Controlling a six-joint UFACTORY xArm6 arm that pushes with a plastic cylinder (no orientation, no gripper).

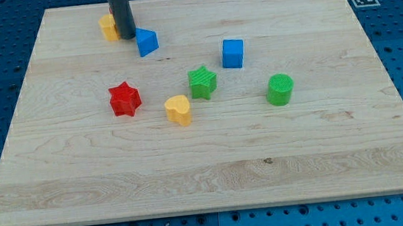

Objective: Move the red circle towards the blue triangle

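Observation:
The blue triangle lies near the view's top left of the wooden board. My tip rests on the board just left of the blue triangle, close to it or touching it. A yellow block sits right at the rod's left side, partly hidden by it. A sliver of the red circle shows behind the rod. The only other red block I see is a red star, below the tip toward the view's bottom.
A blue cube sits right of centre. A green star and a yellow heart lie mid-board. A green circle is further right. Blue perforated table surrounds the board.

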